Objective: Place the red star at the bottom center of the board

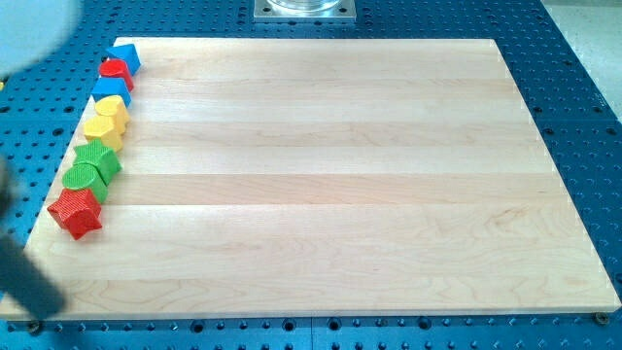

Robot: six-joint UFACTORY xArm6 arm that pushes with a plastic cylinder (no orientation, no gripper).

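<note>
The red star [76,212] lies near the left edge of the wooden board [330,194], at the lower end of a column of blocks. Above it in the column are a green block [83,177], another green block [99,157], a yellow block [102,127], a yellow heart-like block [115,107], a blue block [111,90], a red rounded block [116,71] and a blue block [125,56]. My rod shows as a dark blurred bar at the view's lower left. My tip [45,309] is below and left of the red star, apart from it.
The board lies on a blue perforated table [583,97]. A grey metal mount [304,9] sits at the view's top centre. A blurred white part of the arm [29,29] fills the top left corner.
</note>
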